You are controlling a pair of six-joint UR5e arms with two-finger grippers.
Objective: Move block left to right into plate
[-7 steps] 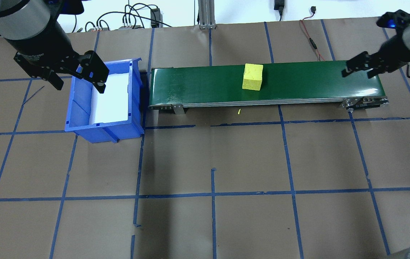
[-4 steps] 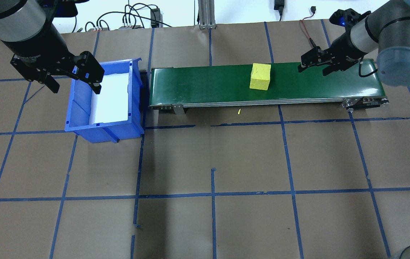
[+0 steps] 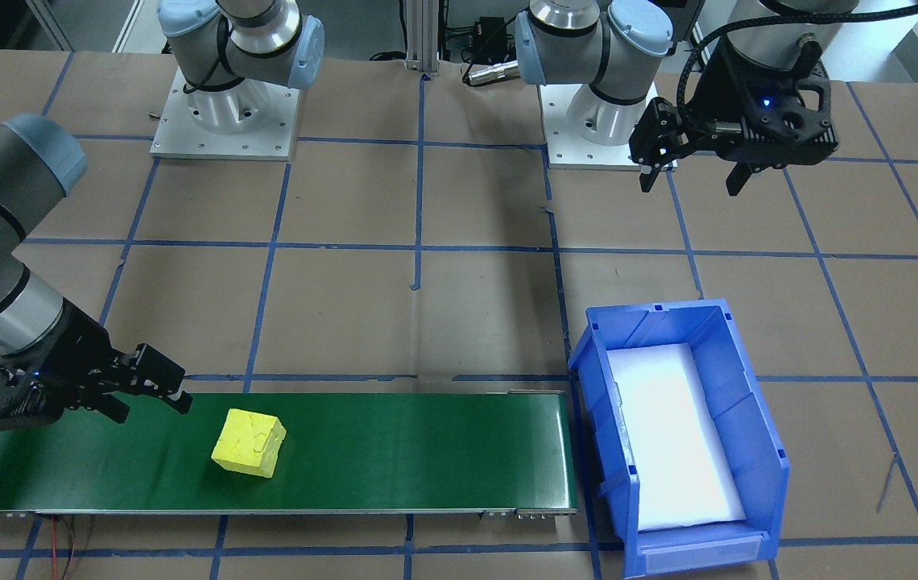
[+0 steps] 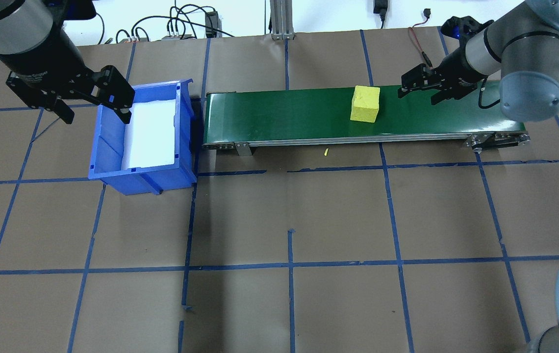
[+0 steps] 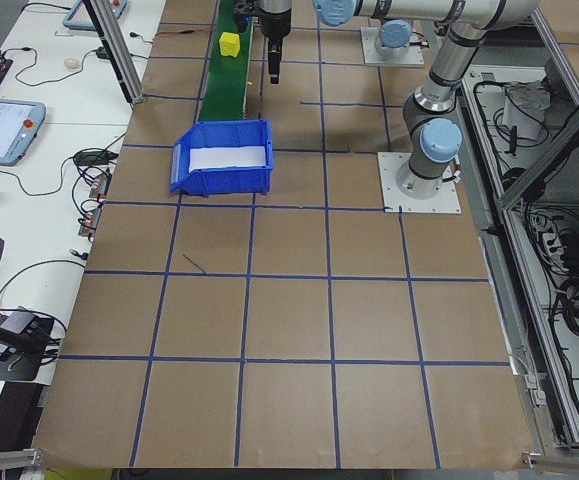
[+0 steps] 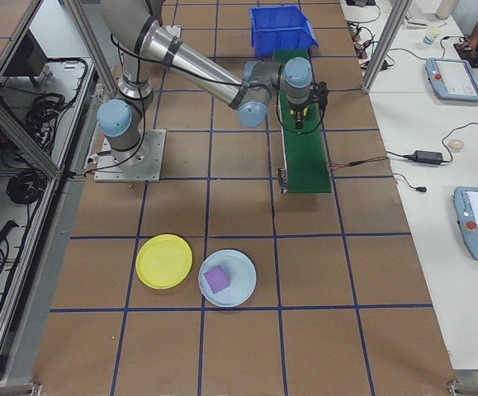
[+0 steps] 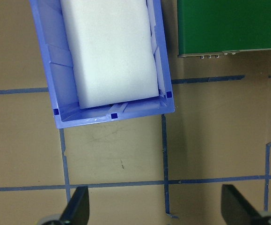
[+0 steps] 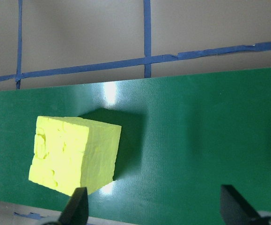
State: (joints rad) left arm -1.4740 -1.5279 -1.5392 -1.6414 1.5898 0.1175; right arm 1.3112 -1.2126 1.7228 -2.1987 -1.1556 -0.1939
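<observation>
While empty, right gripper (image 4: pixel 419 89) (jaws spread) hovers near yellow block (image 4: pixel 365 104).

belt (image 4: pixel 284 115): block (image 4: pixel 365 104) sides unobstructed | blue bin (image 4: pixel 113 166) off belt's end

table (image 4: pixel 309 220), conveyor (image 4: pixel 284 117), blue bin (image 4: pixel 108 162), plates (image 6: pixel 163 261)

Yellow foam block (image 4: pixel 366 103), a rough-faced cube, resting upright on the green belt (image 4: pixel 284 117) toward its right part. Flat round yellow plate (image 6: pixel 163 261) lying on the table, well apart from the block
</observation>
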